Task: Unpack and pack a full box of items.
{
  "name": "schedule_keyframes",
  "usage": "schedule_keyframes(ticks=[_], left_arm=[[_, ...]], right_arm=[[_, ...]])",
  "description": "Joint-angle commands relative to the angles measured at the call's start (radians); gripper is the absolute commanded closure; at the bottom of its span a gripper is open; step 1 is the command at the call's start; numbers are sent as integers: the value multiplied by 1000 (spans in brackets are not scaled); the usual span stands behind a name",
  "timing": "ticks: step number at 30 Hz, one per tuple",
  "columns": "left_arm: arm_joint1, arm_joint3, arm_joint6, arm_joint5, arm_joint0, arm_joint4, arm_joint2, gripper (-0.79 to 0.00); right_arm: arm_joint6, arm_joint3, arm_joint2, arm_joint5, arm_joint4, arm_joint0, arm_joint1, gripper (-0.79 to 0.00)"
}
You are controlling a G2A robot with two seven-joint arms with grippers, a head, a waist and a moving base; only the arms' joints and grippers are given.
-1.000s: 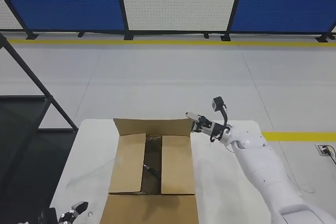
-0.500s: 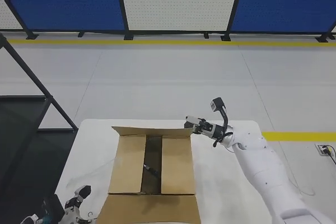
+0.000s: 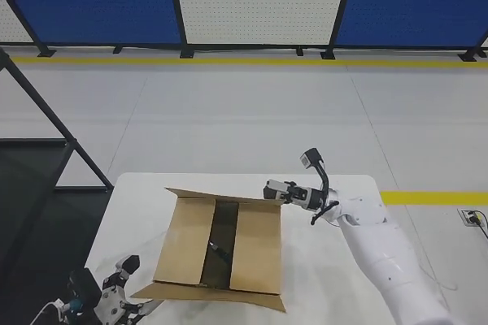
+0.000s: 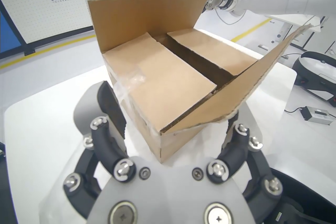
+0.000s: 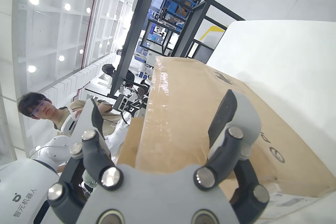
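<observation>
Closing of the box [image 3: 256,244], judged as the step in hand, with the inner flaps already folded in. Sits near the middle of the white bench [image 3: 309,272], a little turned, with the far flap [image 4: 147,15] standing upright and the near flap [image 4: 252,83] lifted at a slant. Two inner flaps [image 4: 168,78] lying flat across the top, a dark slot [image 3: 221,244] between them (something dark inside, too small to name). At the far flap's corner, the right gripper [image 3: 273,192], fingers [image 5: 225,114] spread apart with the cardboard's outer face between them, clamping nothing as far as can be told. At the near corner of the box, low over the bench, the left gripper [image 4: 169,100], likewise released and wide, the edge of the near flap touching the tip of one finger. Next, probably: folding both outer flaps inward over the two inner flaps to cover the contents. Calls for pushing from under each flap's free edge rather than pinching, and for keeping the box steady, since a light carton could slide or turn on the smooth bench.
</observation>
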Motion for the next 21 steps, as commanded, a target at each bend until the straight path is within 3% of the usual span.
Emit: schedule_keyframes(ticks=[1,11,21], left_arm=[[-1,-10,-16,4,-5,-15,2,-785],[-2,-14,-22,10,-7,-18,5,-785],[-18,-25,-167,174,-98,-111,66,-785]], right_arm=[[4,-29,1,4,7,-15,8,-785],[31,-149,0,31,28,-65,45,-785],[66,-255,-16,66,35,-107,81,-785]])
